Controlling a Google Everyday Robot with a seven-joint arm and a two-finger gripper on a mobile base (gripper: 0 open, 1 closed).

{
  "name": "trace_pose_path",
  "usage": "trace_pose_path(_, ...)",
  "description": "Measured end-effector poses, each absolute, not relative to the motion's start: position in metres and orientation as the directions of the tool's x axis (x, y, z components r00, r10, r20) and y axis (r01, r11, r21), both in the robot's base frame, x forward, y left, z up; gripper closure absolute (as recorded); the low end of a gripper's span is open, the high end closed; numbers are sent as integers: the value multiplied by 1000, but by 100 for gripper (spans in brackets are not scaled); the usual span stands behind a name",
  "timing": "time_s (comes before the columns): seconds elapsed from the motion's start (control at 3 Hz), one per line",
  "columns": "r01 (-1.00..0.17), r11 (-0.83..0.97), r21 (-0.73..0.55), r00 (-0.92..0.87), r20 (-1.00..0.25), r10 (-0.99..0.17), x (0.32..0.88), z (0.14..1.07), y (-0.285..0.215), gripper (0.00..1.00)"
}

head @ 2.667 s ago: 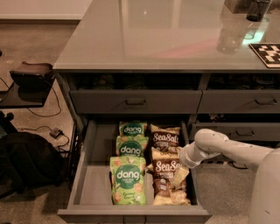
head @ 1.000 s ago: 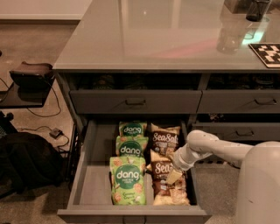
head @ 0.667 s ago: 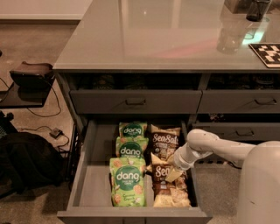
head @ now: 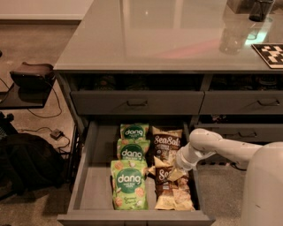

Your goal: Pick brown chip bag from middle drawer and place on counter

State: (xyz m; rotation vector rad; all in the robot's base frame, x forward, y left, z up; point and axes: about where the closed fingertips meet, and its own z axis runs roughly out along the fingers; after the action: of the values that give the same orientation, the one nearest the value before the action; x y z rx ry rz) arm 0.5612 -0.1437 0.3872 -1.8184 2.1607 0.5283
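The middle drawer (head: 86,185) is pulled open below the counter (head: 154,39). Its right row holds two brown chip bags, one at the back (head: 166,142) and one at the front (head: 171,194). Three green dang bags (head: 129,183) fill the left row. My gripper (head: 175,169) reaches in from the right on a white arm. It is down at the top edge of the front brown chip bag, between the two brown bags, and hides part of that bag.
Narrower drawers with bar handles (head: 137,103) sit above the open drawer and to its right. On the counter's far right are a checkerboard tag (head: 270,54), a clear glass (head: 230,37) and a dark cup (head: 261,9). A low black stand (head: 31,77) and a black bag (head: 26,165) are on the floor to the left.
My gripper has moved a little left and down into the drawer, onto the front brown chip bag. That bag's top has shifted slightly.
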Motion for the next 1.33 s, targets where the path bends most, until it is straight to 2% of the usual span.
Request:
trace_pose_path(1.0,-977,196,-80,-119,-559,-821,546,596,-199,100)
trace_pose_path(1.33,-982,137,-130,-41,-560,-827,549,664,-194,100)
